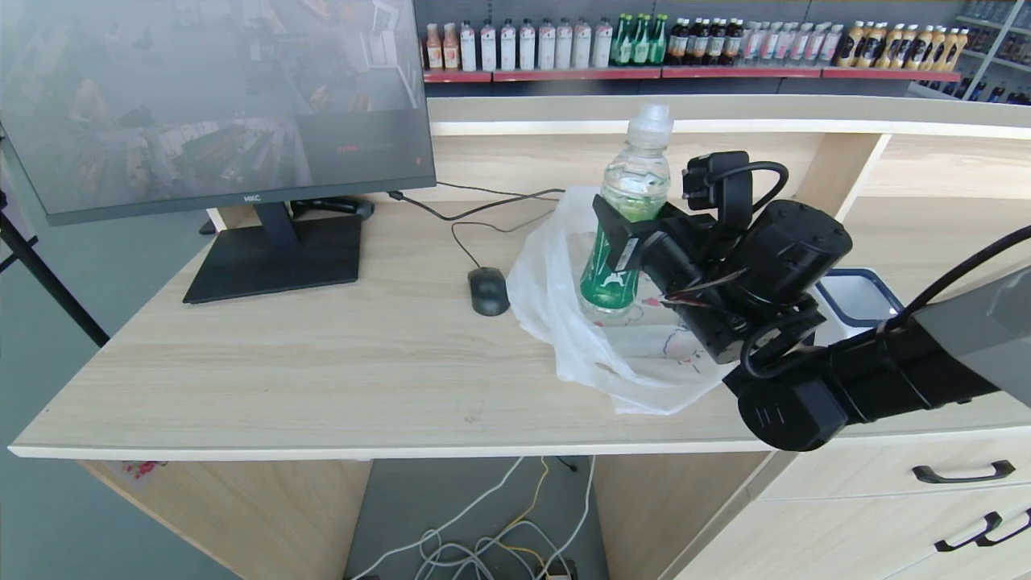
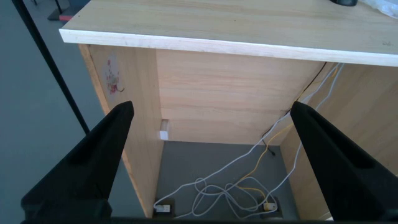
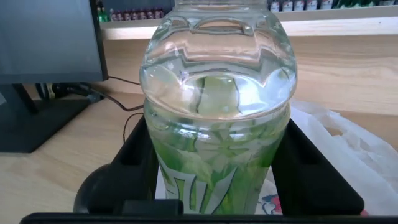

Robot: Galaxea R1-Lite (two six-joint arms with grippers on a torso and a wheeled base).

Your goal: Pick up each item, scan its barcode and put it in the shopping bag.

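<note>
A clear plastic bottle [image 1: 632, 213] with a green label and a pale cap stands upright over the white shopping bag [image 1: 580, 338] on the wooden counter. My right gripper [image 1: 624, 234] is shut on the bottle's middle, its black fingers on either side of the label. Up close in the right wrist view the bottle [image 3: 217, 118] sits between the two black fingers [image 3: 134, 162]. My left gripper [image 2: 208, 162] hangs open in front of the counter's front edge, with nothing between its fingers.
A monitor [image 1: 213, 105] on a black stand is at the back left, a black mouse [image 1: 488, 290] and its cable beside the bag. A blue-rimmed white box [image 1: 858, 296] sits to the right. Drawers [image 1: 962, 474] and loose cables [image 2: 230, 186] lie under the counter.
</note>
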